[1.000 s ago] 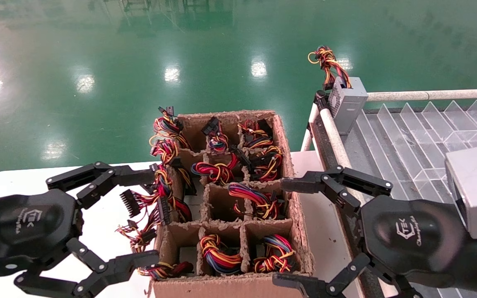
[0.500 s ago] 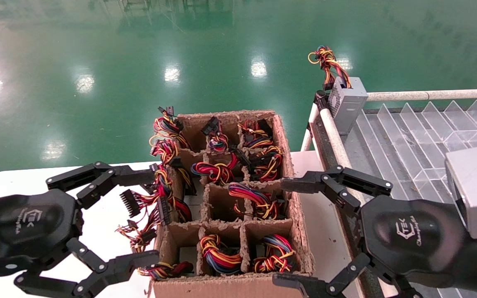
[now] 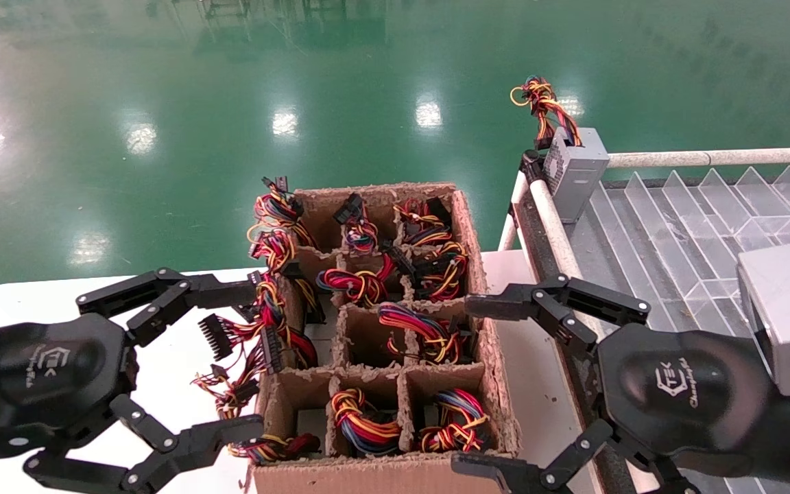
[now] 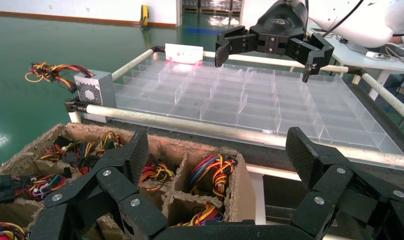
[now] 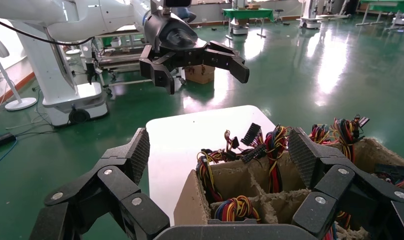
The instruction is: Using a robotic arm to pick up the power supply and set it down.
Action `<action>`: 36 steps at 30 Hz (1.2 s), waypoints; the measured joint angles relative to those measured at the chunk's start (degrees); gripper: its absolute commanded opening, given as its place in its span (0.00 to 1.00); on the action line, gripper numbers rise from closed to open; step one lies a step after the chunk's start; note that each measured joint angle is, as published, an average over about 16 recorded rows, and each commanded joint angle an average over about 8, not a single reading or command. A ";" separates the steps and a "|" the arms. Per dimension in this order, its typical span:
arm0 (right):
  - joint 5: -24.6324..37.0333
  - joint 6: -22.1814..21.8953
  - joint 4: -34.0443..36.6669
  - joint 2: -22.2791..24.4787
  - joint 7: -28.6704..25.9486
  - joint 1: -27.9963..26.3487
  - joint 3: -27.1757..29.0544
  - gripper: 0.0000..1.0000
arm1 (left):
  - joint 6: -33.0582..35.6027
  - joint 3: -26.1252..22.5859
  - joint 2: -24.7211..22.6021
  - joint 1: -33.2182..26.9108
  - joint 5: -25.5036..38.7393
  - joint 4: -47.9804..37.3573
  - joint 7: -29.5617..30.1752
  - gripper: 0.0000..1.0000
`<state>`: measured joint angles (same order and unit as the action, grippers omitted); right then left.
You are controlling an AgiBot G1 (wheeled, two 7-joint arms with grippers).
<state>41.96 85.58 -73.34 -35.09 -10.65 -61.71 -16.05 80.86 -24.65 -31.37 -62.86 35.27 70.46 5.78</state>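
Note:
The power supply (image 3: 575, 171), a small grey box with a vented face, stands at the far left corner of the clear tray, and its wire bundle (image 3: 539, 99) sticks up. It also shows in the left wrist view (image 4: 94, 92). My left gripper (image 3: 247, 357) hangs open and empty beside the left side of the cardboard carton (image 3: 484, 357). To the carton's right, my right gripper (image 3: 467, 385) is open and empty. Each wrist view shows its own open gripper (image 4: 217, 150) (image 5: 217, 150) over the carton, with the other robotic arm's hand (image 4: 272, 42) (image 5: 195, 57) farther off.
The carton's divided cells hold several coloured wire bundles (image 3: 422, 333), and some spill over its left wall (image 3: 258, 329). The clear divided tray (image 3: 697, 233) has white rails (image 3: 710, 158). The carton rests on a white table (image 3: 182, 343). Green floor lies beyond.

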 measured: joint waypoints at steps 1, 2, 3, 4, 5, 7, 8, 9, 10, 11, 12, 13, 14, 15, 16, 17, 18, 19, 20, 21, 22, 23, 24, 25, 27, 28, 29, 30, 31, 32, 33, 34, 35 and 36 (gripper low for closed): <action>0.00 0.00 0.00 0.00 0.00 0.00 0.00 1.00 | 0.00 0.00 0.00 0.00 0.00 0.00 0.00 1.00; 0.00 0.00 0.00 0.00 0.00 0.00 0.00 1.00 | 0.00 0.00 0.00 0.00 0.00 0.00 0.00 1.00; 0.00 0.00 0.00 0.00 0.00 0.00 0.00 1.00 | 0.00 0.00 0.00 0.00 0.00 0.00 0.00 1.00; 0.00 0.00 0.00 0.00 0.00 0.00 0.00 1.00 | 0.00 0.00 0.00 0.00 0.00 0.00 0.00 1.00; 0.00 0.00 0.00 0.00 0.00 0.00 0.00 1.00 | 0.00 0.00 0.00 0.00 0.00 0.00 0.00 1.00; 0.00 0.00 0.00 0.00 0.00 0.00 0.00 1.00 | 0.00 0.00 0.00 0.00 0.00 0.00 0.00 1.00; 0.00 0.00 0.00 0.00 0.00 0.00 0.00 1.00 | 0.00 0.00 0.00 0.00 0.00 0.00 0.00 1.00; 0.00 0.00 0.00 0.00 0.00 0.00 0.00 1.00 | 0.00 0.00 0.00 0.00 0.00 0.00 0.00 1.00; 0.00 0.00 0.00 0.00 0.00 0.00 0.00 1.00 | 0.00 0.00 0.00 0.00 0.00 0.00 0.00 1.00; 0.00 0.00 0.00 0.00 0.00 0.00 0.00 1.00 | 0.00 0.00 0.00 0.00 0.00 0.00 0.00 1.00; 0.00 0.00 0.00 0.00 0.00 0.00 0.00 1.00 | 0.00 0.00 0.00 0.00 0.00 0.00 0.00 1.00; 0.00 0.00 0.00 0.00 0.00 0.00 0.00 1.00 | 0.00 0.00 0.00 0.00 0.00 0.00 0.00 1.00; 0.00 0.00 0.00 0.00 0.00 0.00 0.00 1.00 | 0.00 0.00 0.00 0.00 0.00 0.00 0.00 1.00; 0.00 0.00 0.00 0.00 0.00 0.00 0.00 1.00 | 0.00 0.00 0.00 0.00 0.00 0.00 0.00 1.00; 0.00 0.00 0.00 0.00 0.00 0.00 0.00 1.00 | 0.00 0.00 0.00 0.00 0.00 0.00 0.00 1.00; 0.00 0.00 0.00 0.00 0.00 0.00 0.00 1.00 | 0.00 0.00 0.00 0.00 0.00 0.00 0.00 1.00; 0.00 0.00 0.00 0.00 0.00 0.00 0.00 1.00 | 0.00 0.00 0.00 0.00 0.00 0.00 0.00 1.00; 0.00 0.00 0.00 0.00 0.00 0.00 0.00 1.00 | 0.00 0.00 0.00 0.00 0.00 0.00 0.00 1.00; 0.00 0.00 0.00 0.00 0.00 0.00 0.00 1.00 | 0.00 0.00 0.00 0.00 0.00 0.00 0.00 1.00; 0.00 0.00 0.00 0.00 0.00 0.00 0.00 1.00 | 0.00 0.00 0.00 0.00 0.00 0.00 0.00 1.00; 0.00 0.00 0.00 0.00 0.00 0.00 0.00 1.00 | 0.00 0.00 0.00 0.00 0.00 0.00 0.00 1.00; 0.00 0.00 0.00 0.00 0.00 0.00 0.00 1.00 | 0.00 0.00 0.00 0.00 0.00 0.00 0.00 1.00; 0.00 0.00 0.00 0.00 0.00 0.00 0.00 1.00 | 0.00 0.00 0.00 0.00 0.00 0.00 0.00 1.00; 0.00 0.00 0.00 0.00 0.00 0.00 0.00 1.00 | 0.00 0.00 0.00 0.00 0.00 0.00 0.00 1.00; 0.00 0.00 0.00 0.00 0.00 0.00 0.00 1.00 | 0.00 0.00 0.00 0.00 0.00 0.00 0.00 1.00; 0.00 0.00 0.00 0.00 0.00 0.00 0.00 1.00 | 0.00 0.00 0.00 0.00 0.00 0.00 0.00 1.00; 0.00 0.00 0.00 0.00 0.00 0.00 0.00 1.00 | 0.00 0.00 0.00 0.00 0.00 0.00 0.00 1.00; 0.00 0.00 0.00 0.00 0.00 0.00 0.00 1.00 | 0.00 0.00 0.00 0.00 0.00 0.00 0.00 1.00; 0.00 0.00 0.00 0.00 0.00 0.00 0.00 1.00 | 0.00 0.00 0.00 0.00 0.00 0.00 0.00 1.00; 0.00 0.00 0.00 0.00 0.00 0.00 0.00 1.00 | 0.00 0.00 0.00 0.00 0.00 0.00 0.00 1.00; 0.00 0.00 0.00 0.00 0.00 0.00 0.00 1.00 | 0.00 0.00 0.00 0.00 0.00 0.00 0.00 1.00; 0.00 0.00 0.00 0.00 0.00 0.00 0.00 1.00 | 0.00 0.00 0.00 0.00 0.00 0.00 0.00 1.00; 0.00 0.00 0.00 0.00 0.00 0.00 0.00 1.00 | 0.00 0.00 0.00 0.00 0.00 0.00 0.00 1.00; 0.00 0.00 0.00 0.00 0.00 0.00 0.00 1.00 | 0.00 0.00 0.00 0.00 0.00 0.00 0.00 1.00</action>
<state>41.96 85.58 -73.34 -35.09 -10.65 -61.71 -16.05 80.86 -24.65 -31.37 -62.86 35.27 70.46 5.78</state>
